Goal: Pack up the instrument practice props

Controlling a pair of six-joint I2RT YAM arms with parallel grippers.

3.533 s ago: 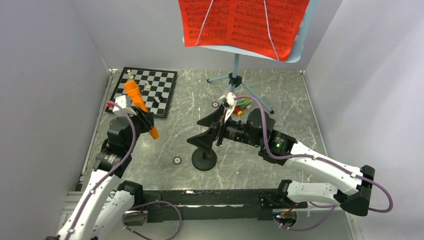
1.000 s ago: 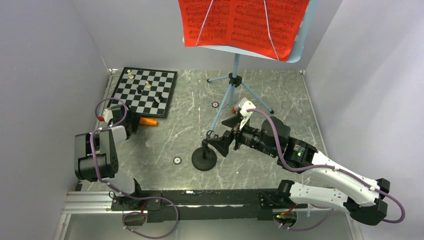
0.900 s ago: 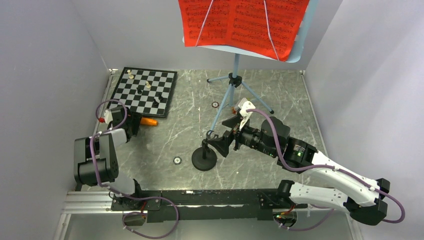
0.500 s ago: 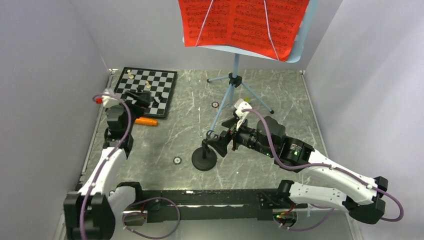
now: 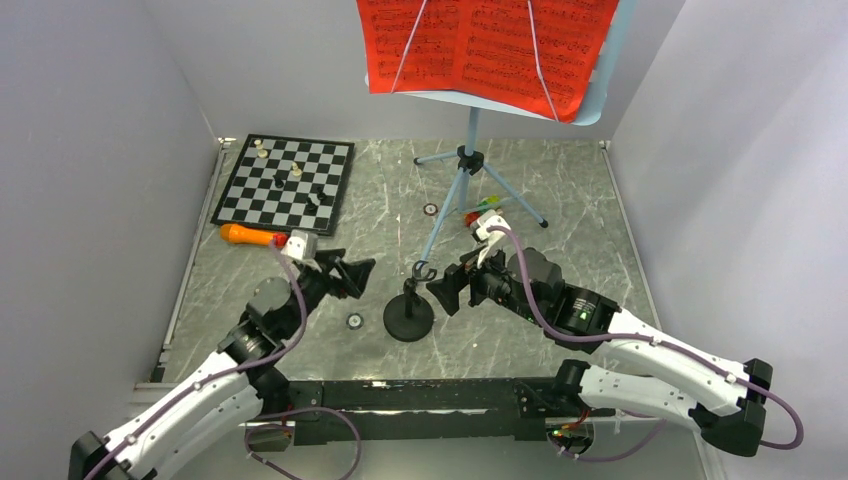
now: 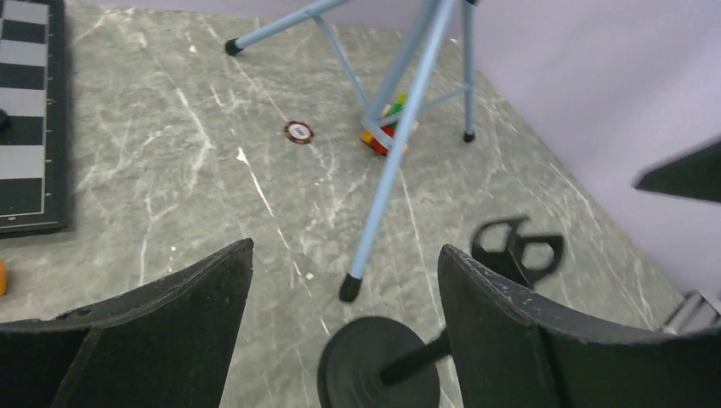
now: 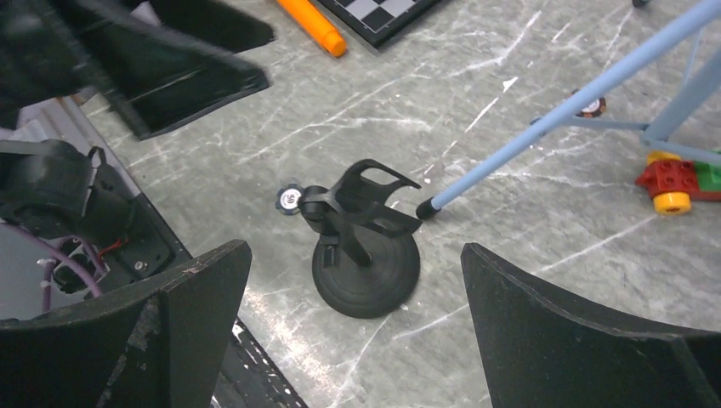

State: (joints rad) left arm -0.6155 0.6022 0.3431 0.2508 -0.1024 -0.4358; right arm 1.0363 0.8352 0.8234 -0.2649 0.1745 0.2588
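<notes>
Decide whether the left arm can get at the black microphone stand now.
Probably yes: the open left gripper faces the microphone stand close by, with nothing standing between them.

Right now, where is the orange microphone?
In the top view the orange microphone lies flat at the left, just in front of the chessboard, well apart from the black stand in the middle.

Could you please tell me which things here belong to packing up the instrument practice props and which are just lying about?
Belong to the job: orange microphone, black round-base stand, red sheet-music pages, light-blue music stand.
Just lying about: chessboard with its pieces, toy car, small round token.
</notes>
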